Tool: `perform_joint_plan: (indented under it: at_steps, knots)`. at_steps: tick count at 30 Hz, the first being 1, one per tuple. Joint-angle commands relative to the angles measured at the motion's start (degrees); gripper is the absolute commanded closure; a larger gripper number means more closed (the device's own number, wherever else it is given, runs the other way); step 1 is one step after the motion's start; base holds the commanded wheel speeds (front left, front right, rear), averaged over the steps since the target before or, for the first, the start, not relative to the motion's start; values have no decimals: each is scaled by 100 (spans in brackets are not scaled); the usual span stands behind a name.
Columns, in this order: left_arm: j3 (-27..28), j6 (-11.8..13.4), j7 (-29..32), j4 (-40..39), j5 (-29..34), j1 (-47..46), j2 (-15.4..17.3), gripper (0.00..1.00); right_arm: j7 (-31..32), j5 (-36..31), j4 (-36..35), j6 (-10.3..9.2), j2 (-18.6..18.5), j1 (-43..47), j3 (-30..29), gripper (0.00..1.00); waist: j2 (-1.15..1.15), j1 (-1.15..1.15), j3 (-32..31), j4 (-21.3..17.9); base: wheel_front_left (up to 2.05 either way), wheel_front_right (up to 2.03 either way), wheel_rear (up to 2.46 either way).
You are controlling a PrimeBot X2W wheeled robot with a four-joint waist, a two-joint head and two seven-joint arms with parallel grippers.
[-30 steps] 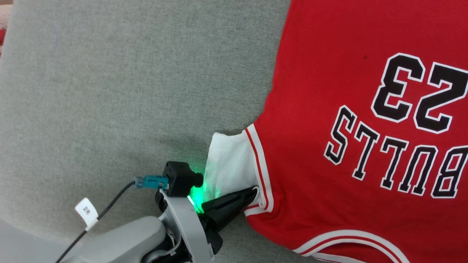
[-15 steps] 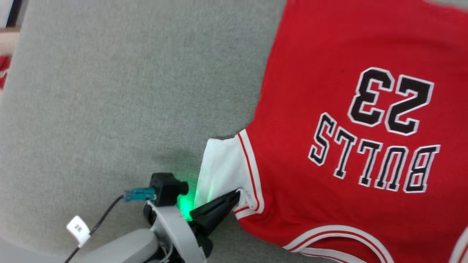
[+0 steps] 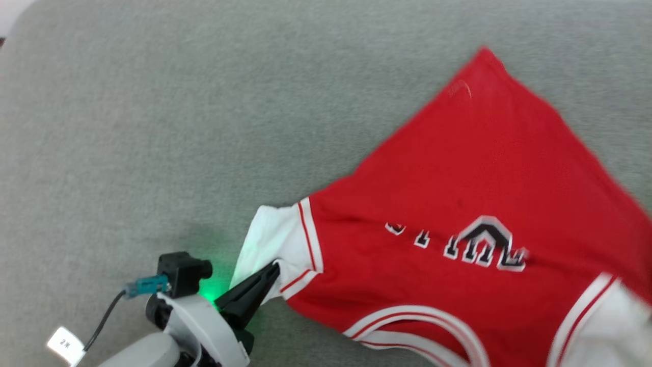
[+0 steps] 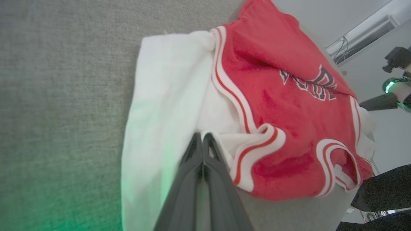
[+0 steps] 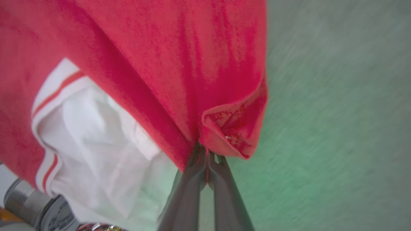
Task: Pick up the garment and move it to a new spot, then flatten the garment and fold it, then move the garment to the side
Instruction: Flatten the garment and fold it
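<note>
Red garment (image 3: 458, 168), white-sleeved with striped trim, lettering creased and buckled.

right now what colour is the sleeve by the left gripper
White sleeve with red-striped trim; best in left wrist view.

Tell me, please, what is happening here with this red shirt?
A two-armed robot is handling the garment on a grey cloth surface. Its left gripper is shut on one white sleeve near its striped trim, and its right gripper is shut on a fold of red cloth near the other sleeve. The shirt is not flat: its body is bunched, so the black-and-white print shows only in part. Folding is not yet done.
</note>
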Motion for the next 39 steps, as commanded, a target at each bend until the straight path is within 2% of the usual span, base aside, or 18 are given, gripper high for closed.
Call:
perform_joint_plan:
  at_steps: [1,7,10,11,12,13,16,23,26,29,31,36,39]
  knots:
    - [48,56,8,33,61,131,25,100,-7,-32,-79,-7,74,336,212,100,0,0,-172,-205,0,0,0]
    - [292,62,6,-39,153,401,48,100,-104,-331,-489,-7,573,1248,608,100,0,0,-310,-371,0,0,0]
    - [343,69,6,-87,206,489,65,100,-266,-549,-489,-8,817,1339,445,100,0,0,-344,-428,0,0,0]
    - [347,65,6,-98,203,516,76,100,-382,-667,-473,-8,899,1340,339,78,0,0,-360,-447,0,0,0]
    - [345,64,6,-107,218,534,84,100,-528,-758,-460,-9,956,1320,204,34,0,0,-375,-458,0,0,0]
    - [342,66,6,-114,230,551,90,100,-634,-815,-465,-10,982,1322,72,0,0,0,-393,-466,0,0,0]
    - [338,72,5,-135,240,577,88,100,-818,-909,-610,-15,770,1400,-260,0,0,0,-447,-472,0,0,0]
    - [302,89,6,-206,360,660,-54,100,-973,-359,-1398,-8,-277,1544,-1149,0,0,0,-510,-302,0,0,0]
    - [289,74,6,-228,433,669,-157,100,-1115,-339,-1456,-7,-474,1319,-1611,0,0,0,-487,-155,0,0,0]
    - [234,63,7,-193,515,637,-249,100,-1250,-756,-1233,-8,-215,988,-1981,0,0,0,-446,22,0,0,0]
    - [210,50,8,-188,557,584,-314,100,-1137,-1243,-1025,-7,151,700,-2080,0,0,0,-384,133,0,0,0]
    - [160,8,25,-143,639,417,-464,100,-519,-2188,-354,-8,1262,-165,-1885,0,0,0,-153,406,0,0,0]
    - [122,-17,23,-84,695,298,-579,100,-239,-2613,164,-8,1683,-705,-1620,0,0,0,5,571,0,0,0]
